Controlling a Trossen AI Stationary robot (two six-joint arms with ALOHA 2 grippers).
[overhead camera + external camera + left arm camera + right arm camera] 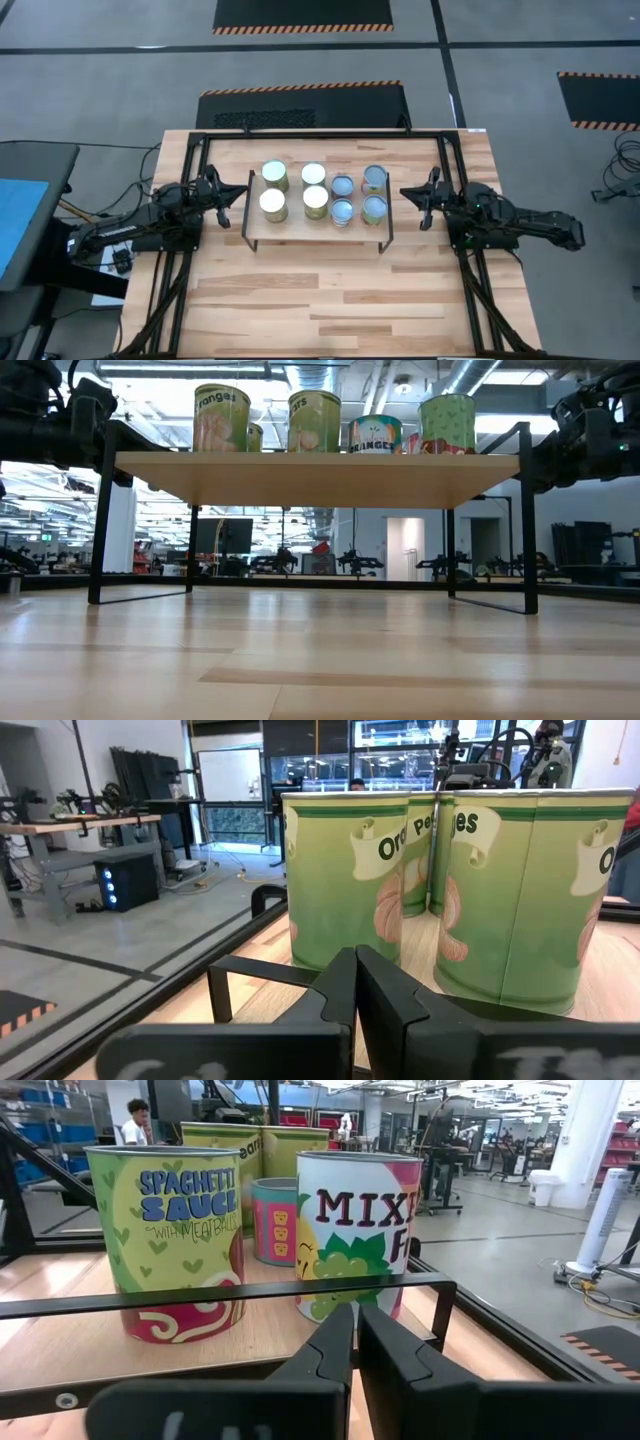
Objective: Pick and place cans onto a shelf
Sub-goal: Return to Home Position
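Several cans stand upright on their bases in two rows on the shelf (300,232), a light-wood board on black wire legs (320,478). The green-labelled cans (274,176) are on its left half, the smaller blue-topped ones (342,212) on its right half. My left gripper (243,192) is level and shut just off the shelf's left end, facing two green cans (345,880). My right gripper (404,192) is level and slightly open off the right end, facing a spaghetti sauce can (180,1240) and a mixed fruit can (360,1230). Neither gripper holds anything.
Black frame rails (320,135) run around the far part of the wooden tabletop (330,300), which has bare room in front of the shelf. A monitor (20,220) stands off the left edge. A person (135,1120) is far back in the room.
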